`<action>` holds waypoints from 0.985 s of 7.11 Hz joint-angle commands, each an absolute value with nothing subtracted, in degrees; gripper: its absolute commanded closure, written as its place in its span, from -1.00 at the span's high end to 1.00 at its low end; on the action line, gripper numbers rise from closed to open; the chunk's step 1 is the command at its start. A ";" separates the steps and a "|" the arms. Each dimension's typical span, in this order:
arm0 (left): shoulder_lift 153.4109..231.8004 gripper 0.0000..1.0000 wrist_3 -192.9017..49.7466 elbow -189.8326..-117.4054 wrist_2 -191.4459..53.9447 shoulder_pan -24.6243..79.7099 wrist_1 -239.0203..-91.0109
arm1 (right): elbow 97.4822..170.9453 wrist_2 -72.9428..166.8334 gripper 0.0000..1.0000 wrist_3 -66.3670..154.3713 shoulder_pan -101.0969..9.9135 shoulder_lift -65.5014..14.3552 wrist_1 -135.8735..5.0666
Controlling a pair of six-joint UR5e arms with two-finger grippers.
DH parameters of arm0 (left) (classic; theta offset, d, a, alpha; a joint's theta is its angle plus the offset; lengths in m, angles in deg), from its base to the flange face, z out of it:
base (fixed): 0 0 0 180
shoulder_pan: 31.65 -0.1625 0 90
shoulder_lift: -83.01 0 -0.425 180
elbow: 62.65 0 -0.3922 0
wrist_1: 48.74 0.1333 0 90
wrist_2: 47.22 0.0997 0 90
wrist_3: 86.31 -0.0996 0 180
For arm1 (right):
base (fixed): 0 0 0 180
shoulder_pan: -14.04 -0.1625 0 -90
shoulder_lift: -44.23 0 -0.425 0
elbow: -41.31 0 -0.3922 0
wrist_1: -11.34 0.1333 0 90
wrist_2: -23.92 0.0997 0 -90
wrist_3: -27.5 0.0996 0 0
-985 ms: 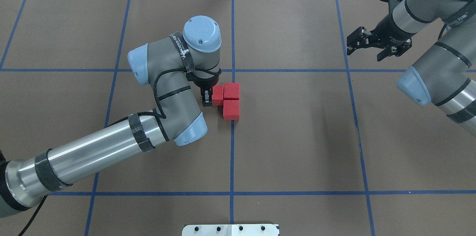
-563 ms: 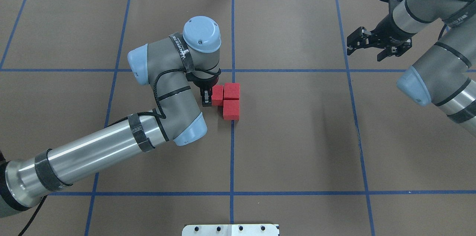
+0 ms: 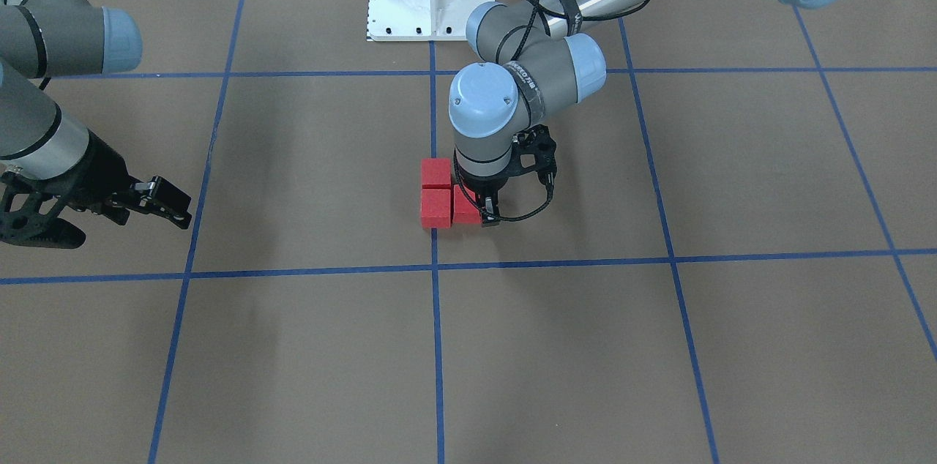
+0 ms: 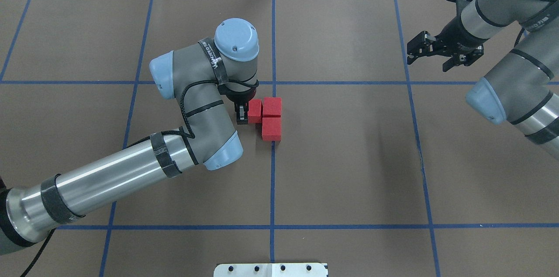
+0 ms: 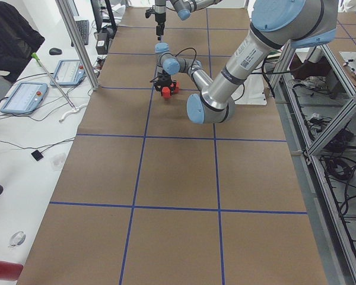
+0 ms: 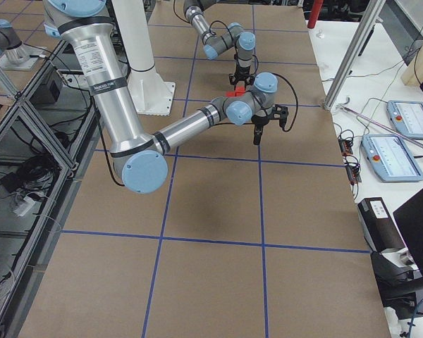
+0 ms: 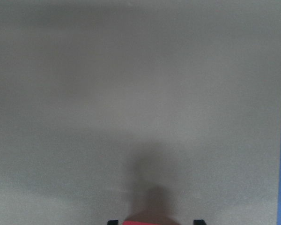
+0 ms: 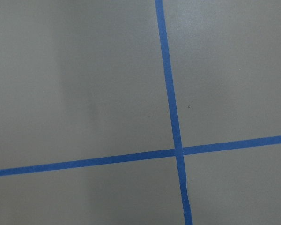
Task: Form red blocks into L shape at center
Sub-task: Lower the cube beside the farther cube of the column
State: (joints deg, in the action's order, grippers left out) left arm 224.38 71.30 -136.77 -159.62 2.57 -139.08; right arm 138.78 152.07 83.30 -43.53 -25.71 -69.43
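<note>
Blocks [image 4: 272,107], three red cubes, touch in an L at the centre line [image 4: 272,181]: two lie along it and one just to the robot's left of it. You have the left arm [image 4: 131,167] bent sharply, wrist pointing down, left gripper [image 4: 249,113] pinching that left block. The right arm [image 4: 506,71] hangs far right of the line, right gripper [image 4: 430,59] jaws spread.

Honestly, barely anything moved. The left gripper [image 4: 250,113], clamped on its small matte red cube [image 4: 256,110], looks like it has stayed in place, and the cube stayed put between the fingers. The right gripper [image 4: 430,59] also seems to have stayed in place.
</note>
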 commanded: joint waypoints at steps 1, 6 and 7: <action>224.43 -1.00 71.28 -136.74 -159.63 2.80 -139.09 | 138.78 152.07 0.99 83.31 -43.53 -25.73 -69.43; 224.95 -1.00 72.51 -136.74 -159.63 2.80 -139.00 | 138.78 152.07 0.99 83.31 -43.53 -25.73 -69.43; 224.95 -1.00 72.51 -136.74 -159.46 2.80 -139.00 | 138.78 152.07 0.99 83.31 -43.53 -25.73 -69.43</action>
